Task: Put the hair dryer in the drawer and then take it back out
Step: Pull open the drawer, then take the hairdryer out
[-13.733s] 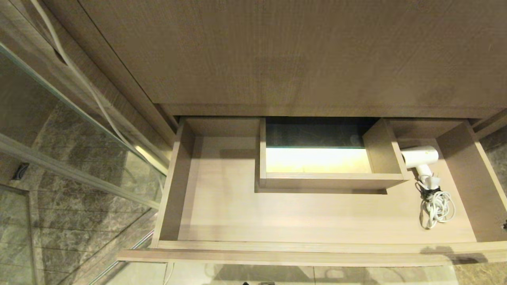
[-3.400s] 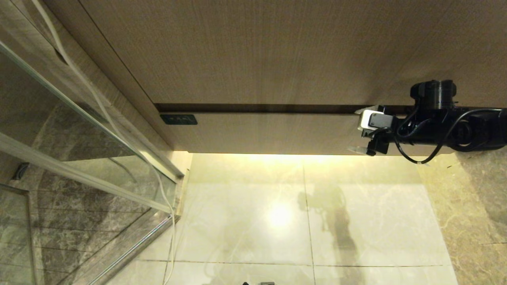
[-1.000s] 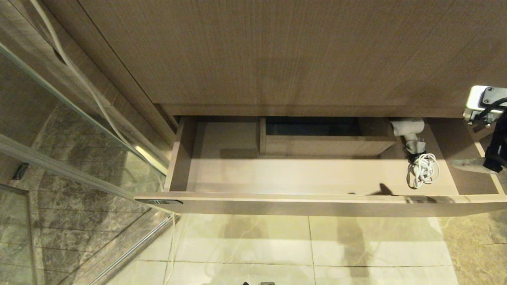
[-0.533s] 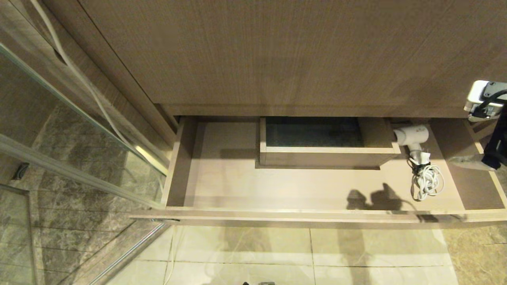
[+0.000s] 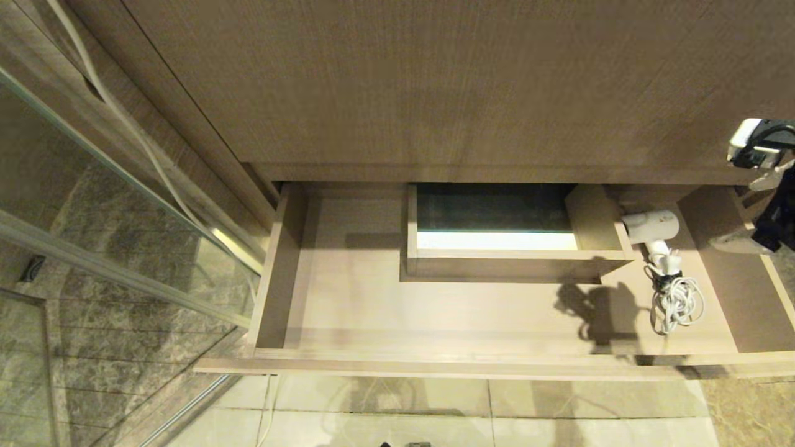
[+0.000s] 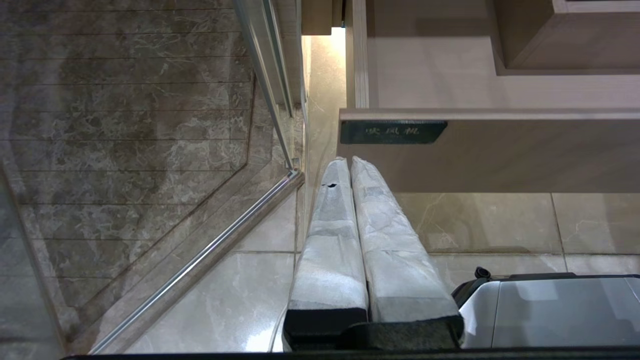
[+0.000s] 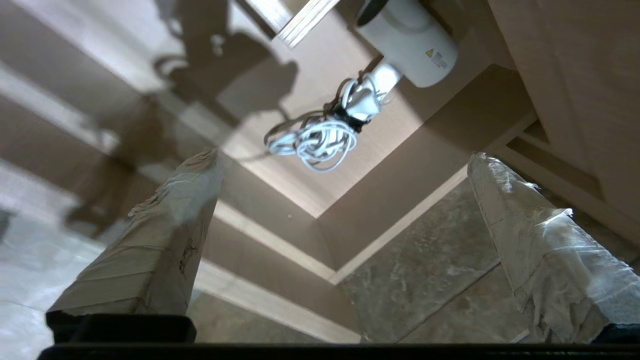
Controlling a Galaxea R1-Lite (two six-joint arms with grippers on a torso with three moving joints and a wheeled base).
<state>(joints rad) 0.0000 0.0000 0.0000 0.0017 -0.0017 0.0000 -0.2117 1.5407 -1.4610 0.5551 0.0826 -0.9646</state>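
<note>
The drawer (image 5: 435,363) stands pulled out under the wood-grain cabinet. The white hair dryer (image 5: 651,225) lies in its right end, next to the boxed cut-out, with its coiled white cord (image 5: 676,304) in front of it. My right gripper (image 5: 748,211) hovers open and empty over the drawer's right side wall, to the right of the dryer. Its wrist view shows the hair dryer (image 7: 410,45) and cord (image 7: 315,142) beyond the open right gripper (image 7: 345,155), apart from both fingers. My left gripper (image 6: 350,162) is shut, parked low before the drawer front (image 6: 500,155), near its dark label (image 6: 393,132).
A boxed cut-out (image 5: 428,261) takes up the drawer's middle back. The tall cabinet panel (image 5: 435,81) rises above. A glass shower door (image 5: 124,205) with a metal rail stands at the left. Pale floor tiles (image 5: 559,422) lie below, and my grey base (image 6: 550,310) is nearby.
The drawer has slid further out towards me, baring more of the cut-out and the dryer. My right gripper stays at the drawer's right end, open, a little higher.
</note>
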